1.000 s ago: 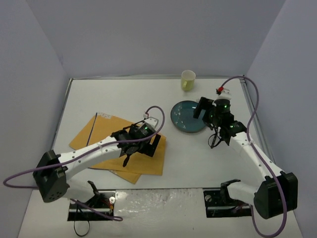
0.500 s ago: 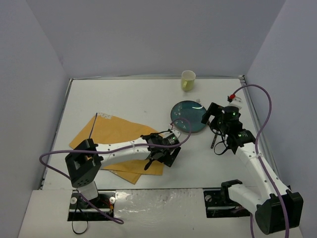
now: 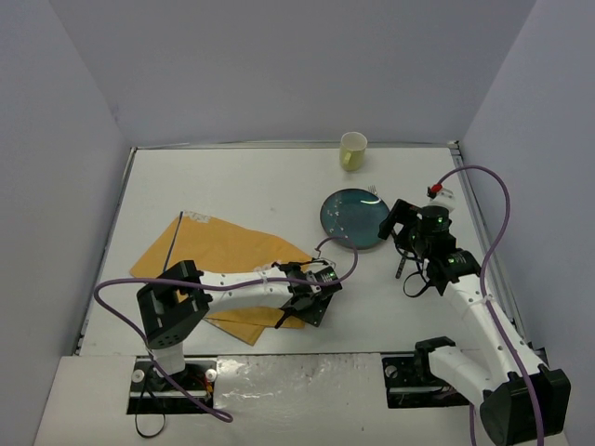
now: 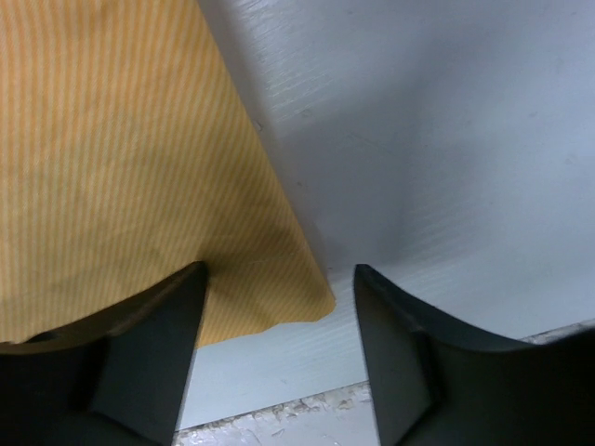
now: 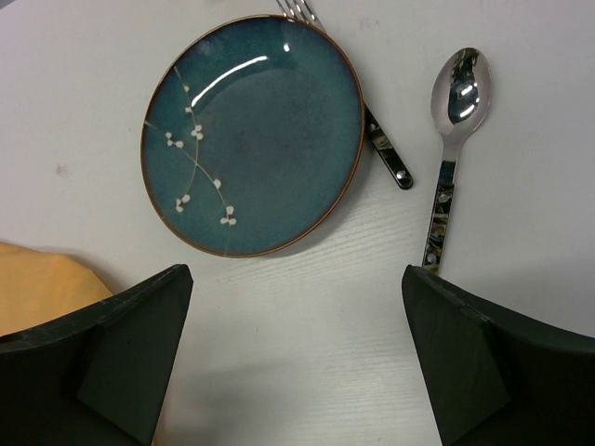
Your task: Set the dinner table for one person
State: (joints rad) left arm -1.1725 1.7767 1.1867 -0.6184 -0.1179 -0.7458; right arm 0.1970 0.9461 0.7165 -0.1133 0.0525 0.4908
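Orange mat [image 4: 139, 167] pokes its corner between the spread jaws of the left gripper [image 4: 279, 269], seemingly flat on the dinner table [image 4: 446, 139], its edge running away up-left.

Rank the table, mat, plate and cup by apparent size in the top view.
1. table, largest by far
2. mat
3. plate
4. cup, smallest; it stands farthest from the camera, but the gap to the plate is clear anyway

Overhead; wrist cameras close above table [image 3: 242, 186]
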